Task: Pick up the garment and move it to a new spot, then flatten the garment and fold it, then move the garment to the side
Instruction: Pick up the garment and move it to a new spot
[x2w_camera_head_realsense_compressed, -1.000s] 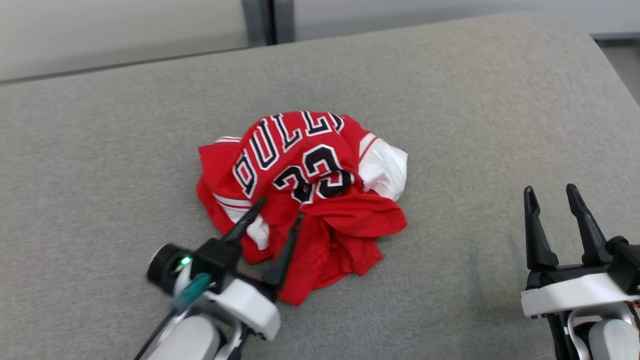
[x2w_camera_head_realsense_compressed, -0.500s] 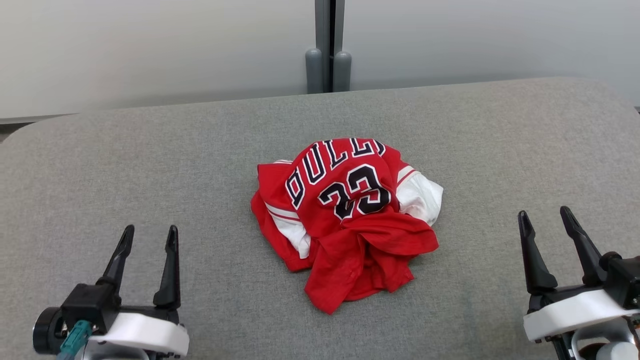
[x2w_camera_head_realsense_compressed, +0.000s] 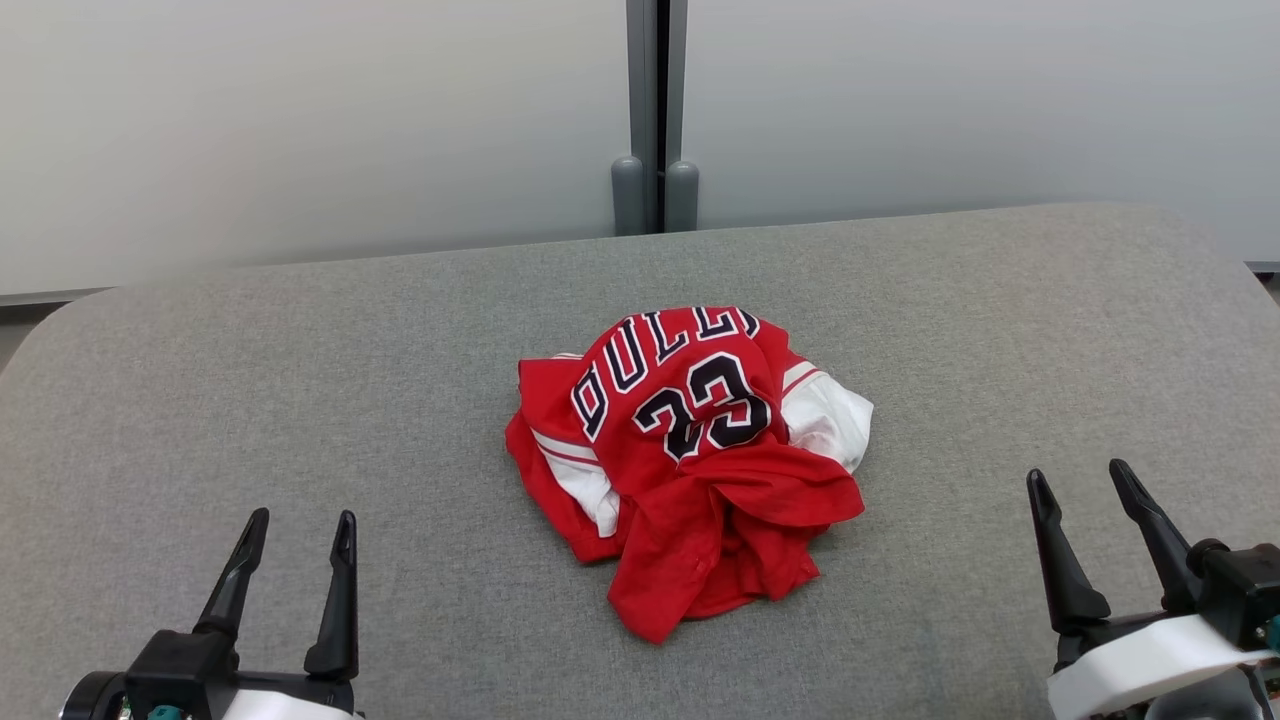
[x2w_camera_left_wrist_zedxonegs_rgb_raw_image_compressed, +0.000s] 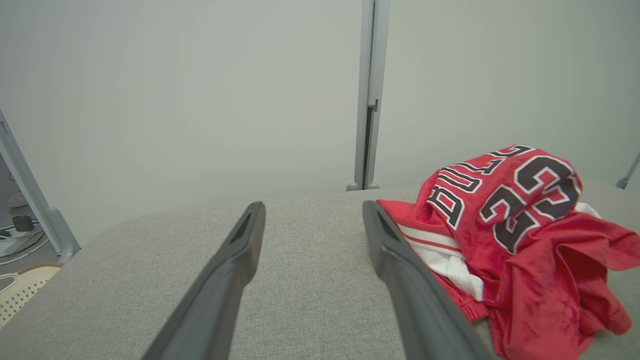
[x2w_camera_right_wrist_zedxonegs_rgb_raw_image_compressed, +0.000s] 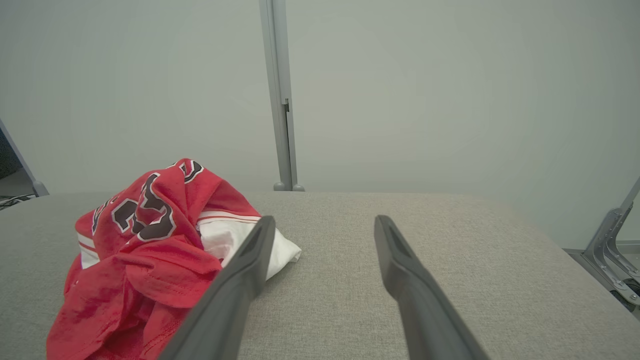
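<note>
A crumpled red jersey with black "BULLS 23" lettering and white trim lies bunched in a heap at the middle of the grey padded surface. At the lower left my left gripper stands open and holds nothing, well clear of the heap. The left wrist view has the jersey to the right of my open left gripper. My right gripper is open and holds nothing at the lower right. From the right wrist, the jersey lies left of my open right gripper.
A pale wall with a grey vertical post stands behind the surface. The surface's rounded corners fall away at the far left and far right. A metal frame stands off the right edge.
One second ago my left gripper was at the jersey's near-left edge; it has pulled back to the lower left, open. The head camera has tilted up, showing more wall. The jersey stays heaped.
</note>
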